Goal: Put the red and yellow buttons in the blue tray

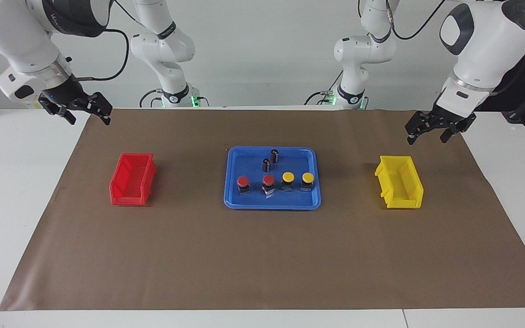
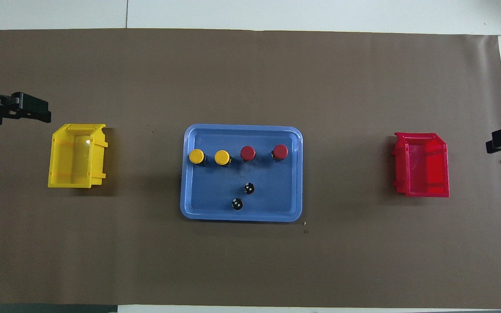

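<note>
Sitting upright in the blue tray (image 1: 232, 200): four red and yellow buttons (image 1: 268, 180).

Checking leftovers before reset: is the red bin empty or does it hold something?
Empty. The red bin shows only its bare floor from overhead; all four buttons stand in the blue tray.

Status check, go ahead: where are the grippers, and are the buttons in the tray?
Left gripper waits above yellow bin; right gripper near red bin. All four buttons in blue tray. Nothing in the way.
</note>
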You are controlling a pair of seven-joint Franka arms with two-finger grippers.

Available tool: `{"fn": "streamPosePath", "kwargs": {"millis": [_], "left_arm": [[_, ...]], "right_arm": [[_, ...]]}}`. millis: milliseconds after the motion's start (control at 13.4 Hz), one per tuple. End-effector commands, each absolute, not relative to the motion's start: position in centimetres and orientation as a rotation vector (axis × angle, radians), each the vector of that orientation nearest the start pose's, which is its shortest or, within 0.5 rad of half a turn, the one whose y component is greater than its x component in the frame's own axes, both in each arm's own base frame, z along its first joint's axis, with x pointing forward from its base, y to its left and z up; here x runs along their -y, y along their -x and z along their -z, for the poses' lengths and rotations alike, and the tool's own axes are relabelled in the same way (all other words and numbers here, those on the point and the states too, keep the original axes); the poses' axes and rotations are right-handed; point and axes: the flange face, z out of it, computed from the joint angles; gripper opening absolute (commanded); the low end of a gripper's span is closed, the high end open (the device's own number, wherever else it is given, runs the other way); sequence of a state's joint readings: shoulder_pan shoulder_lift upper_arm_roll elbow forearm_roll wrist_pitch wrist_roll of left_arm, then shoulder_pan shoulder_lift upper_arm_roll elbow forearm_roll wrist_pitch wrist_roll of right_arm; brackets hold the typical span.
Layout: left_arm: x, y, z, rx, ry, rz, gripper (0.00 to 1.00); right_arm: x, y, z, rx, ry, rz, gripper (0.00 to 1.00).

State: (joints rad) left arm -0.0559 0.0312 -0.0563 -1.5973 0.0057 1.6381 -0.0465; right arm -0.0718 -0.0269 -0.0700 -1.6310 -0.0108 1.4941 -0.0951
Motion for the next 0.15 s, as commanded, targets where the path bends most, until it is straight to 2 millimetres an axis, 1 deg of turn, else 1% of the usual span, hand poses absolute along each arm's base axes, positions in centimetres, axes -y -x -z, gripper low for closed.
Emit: {"fn": "streamPosePath", "kwargs": {"millis": [0,75], "left_arm": [[5.46,-55.83,-61.27,-0.135,3.155,-0.001,1.0],[5.3,-55.72,-61.24,-0.133,3.156,-0.018,1.0]], "right_arm": [[7.91,-52.36,-60.5,-0.043,3.131,-0.171,1.0],[7.91,-52.36,-60.5,-0.043,3.131,-0.171,1.0]]}}
